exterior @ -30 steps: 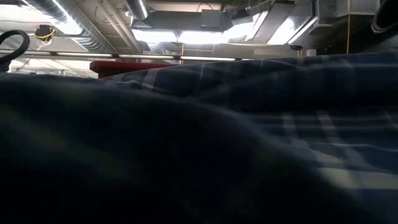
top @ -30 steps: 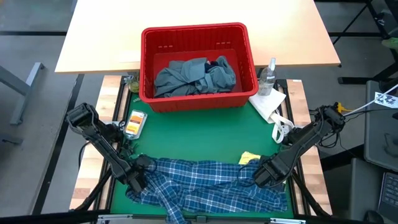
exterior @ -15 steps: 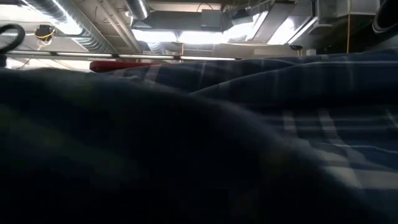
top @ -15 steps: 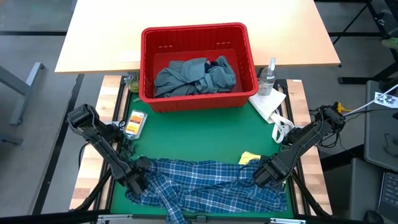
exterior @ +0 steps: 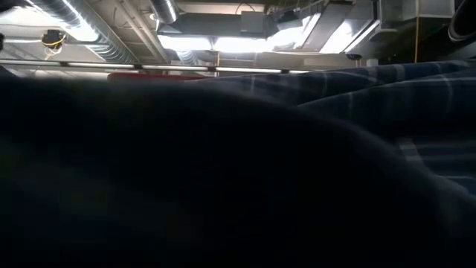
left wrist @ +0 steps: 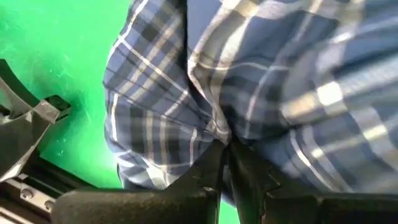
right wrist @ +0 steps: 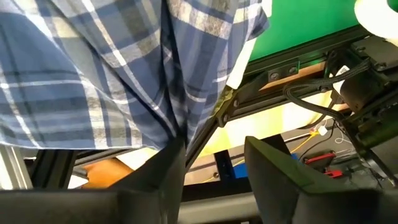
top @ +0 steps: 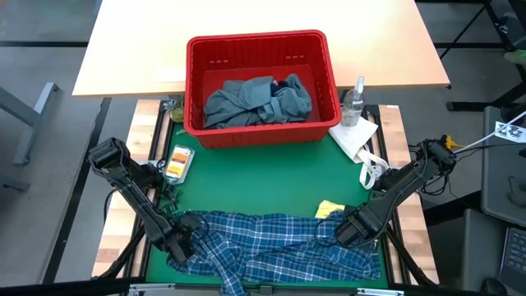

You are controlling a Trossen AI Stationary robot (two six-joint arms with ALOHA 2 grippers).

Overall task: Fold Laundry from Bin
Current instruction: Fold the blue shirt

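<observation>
Two grippers (top: 182, 241) (top: 352, 230) at plaid shirt (top: 271, 247); no legible writing.

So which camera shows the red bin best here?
The high view: the whole bin shows from above, grey-blue laundry inside. The low view shows only a sliver of its rim behind the plaid shirt; neither wrist view shows it.

Overhead, table-level, 2 wrist close-ups

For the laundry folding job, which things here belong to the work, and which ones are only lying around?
Belong to the job:
- plaid shirt, spread on the green mat
- grey-blue garment in the red bin
- dark navy garment, also in the bin
- small yellow garment

Only lying around:
- spray bottle
- white paper towel
- orange packet
</observation>
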